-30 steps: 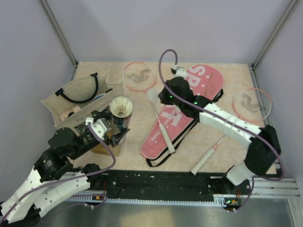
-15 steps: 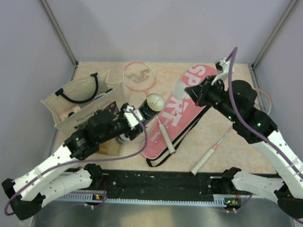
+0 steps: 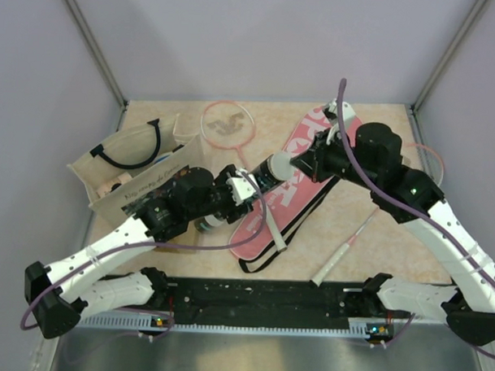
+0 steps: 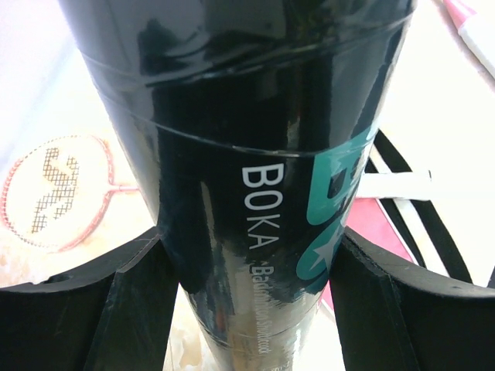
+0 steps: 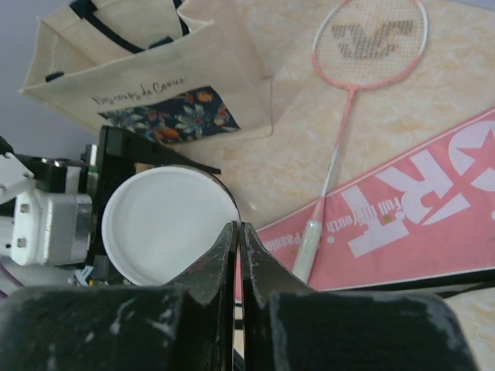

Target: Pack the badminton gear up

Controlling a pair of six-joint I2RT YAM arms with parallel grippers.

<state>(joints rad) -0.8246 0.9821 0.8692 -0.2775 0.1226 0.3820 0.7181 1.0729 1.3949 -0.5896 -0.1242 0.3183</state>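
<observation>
My left gripper (image 3: 231, 193) is shut on the black tube with teal lettering (image 4: 255, 139) and holds it tilted above the table, mouth toward the right. A white lid (image 3: 277, 164) sits at that mouth. My right gripper (image 3: 301, 164) is shut on the lid's (image 5: 170, 228) rim, with its fingertips (image 5: 232, 236) pressed together. The pink "SPORT" cover (image 3: 300, 183) lies below, with its black strap (image 4: 406, 189). One pink-rimmed racket (image 3: 228, 124) lies across it and shows again in the right wrist view (image 5: 371, 39). The second racket's handle (image 3: 336, 260) shows at the right. The shuttlecock is hidden.
The beige tote bag (image 3: 134, 161) with black handles stands open at the left, close behind my left arm, and also shows in the right wrist view (image 5: 155, 77). Grey walls close in the table at the back and both sides.
My left arm has swung the tube right and tilted it toward the right gripper. The right gripper has brought the white lid onto the tube's mouth, covering the shuttlecocks seen inside before.
</observation>
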